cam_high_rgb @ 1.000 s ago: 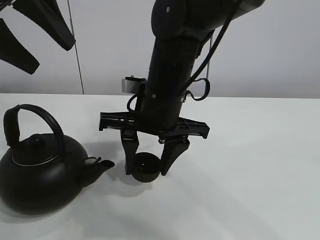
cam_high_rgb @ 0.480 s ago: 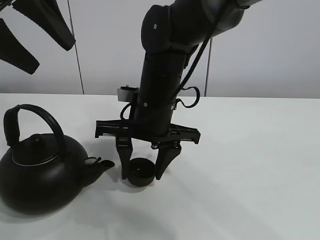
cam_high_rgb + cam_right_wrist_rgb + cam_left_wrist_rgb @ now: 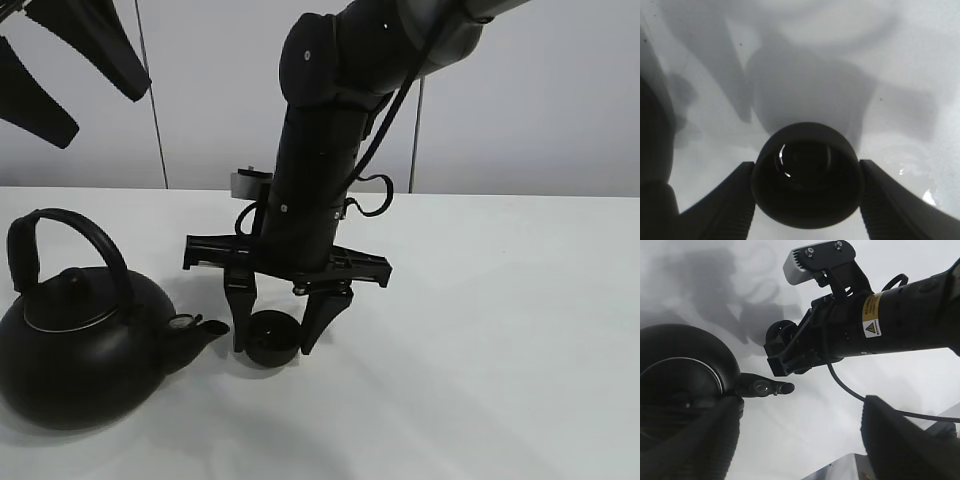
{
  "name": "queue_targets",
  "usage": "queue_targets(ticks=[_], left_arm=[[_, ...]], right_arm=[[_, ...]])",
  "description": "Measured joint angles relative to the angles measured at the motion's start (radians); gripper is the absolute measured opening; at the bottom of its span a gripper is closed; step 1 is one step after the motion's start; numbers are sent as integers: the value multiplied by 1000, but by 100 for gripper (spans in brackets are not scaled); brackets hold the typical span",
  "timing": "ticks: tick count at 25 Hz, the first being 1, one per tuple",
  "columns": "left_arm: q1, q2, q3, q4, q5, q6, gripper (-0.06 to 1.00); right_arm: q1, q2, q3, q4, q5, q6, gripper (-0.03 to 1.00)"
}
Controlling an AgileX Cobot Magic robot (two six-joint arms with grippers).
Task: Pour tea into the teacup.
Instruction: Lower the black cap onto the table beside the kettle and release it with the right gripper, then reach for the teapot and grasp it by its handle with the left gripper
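The kettle (image 3: 80,345) sits at the left of the bench (image 3: 500,330), spout (image 3: 200,327) pointing right. Just right of the spout the teacup (image 3: 272,335) stands on the bench, between the jaws of the right gripper (image 3: 272,350).

Top-left edge crops the left gripper (image 3: 102,115); only fingers show. Sides of teacup (image 3: 272,338) hidden behind right gripper (image 3: 272,351). Left wrist view: kettle (image 3: 685,365) cropped, partly behind blurred finger.

I see a matte black teacup (image 3: 272,340), a black kettle (image 3: 80,350) with a thin silver ring round its lid, a white table (image 3: 500,330), and 1 yellow label (image 3: 871,315) on the black right arm (image 3: 320,150).
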Motion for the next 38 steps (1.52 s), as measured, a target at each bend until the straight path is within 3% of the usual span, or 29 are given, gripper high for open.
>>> queue_targets(ticks=[20,28,33,38], left_arm=[[0,0,0,0,0,0,50],[0,0,0,0,0,0,50],[0,0,0,0,0,0,50],[0,0,0,0,0,0,50]], right_arm=[[0,9,-1,-3,-35,-1,40],[0,9,-1,-3,-53,-5,47],[0,9,-1,-3,-56,-13,59],[-1,6,-21,-4,-58,-16,62]])
